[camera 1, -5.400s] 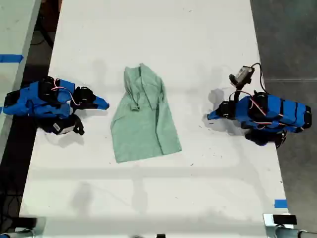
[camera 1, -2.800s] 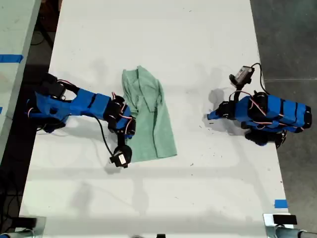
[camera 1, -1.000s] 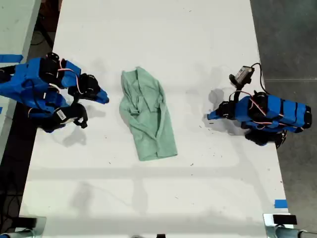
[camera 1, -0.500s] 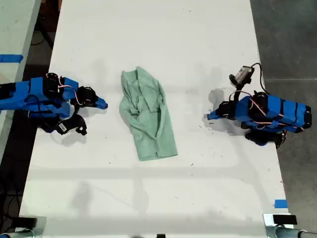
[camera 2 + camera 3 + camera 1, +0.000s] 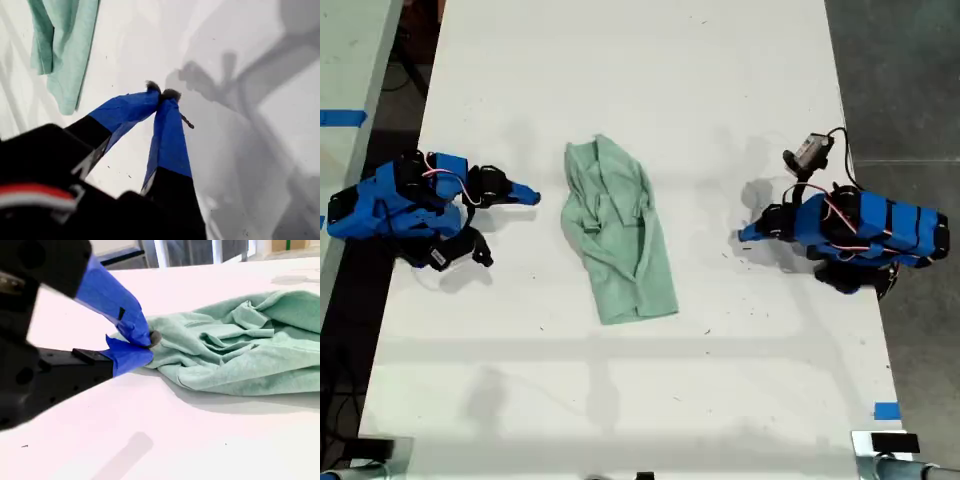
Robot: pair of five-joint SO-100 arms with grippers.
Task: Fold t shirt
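Note:
The t shirt lies in the middle of the white table, pale mint green, folded into a narrow creased strip with a bunched upper end. My second gripper is on the exterior view's left, shut with nothing in it. It sits just short of the t shirt's bunched end, and its tips meet low over the table. My first gripper is on the exterior view's right, shut and holding nothing. A wide strip of bare table separates it from the t shirt, and its blue fingers touch at the tips.
Blue tape marks sit near the table's lower right corner in the exterior view. A second table with blue tape stands off the exterior view's left. Dark floor lies past the table's right edge.
The arm on the exterior view's left reached out, folded the shirt's left side over and narrowed it, then pulled back and settled low. The other arm has not moved.

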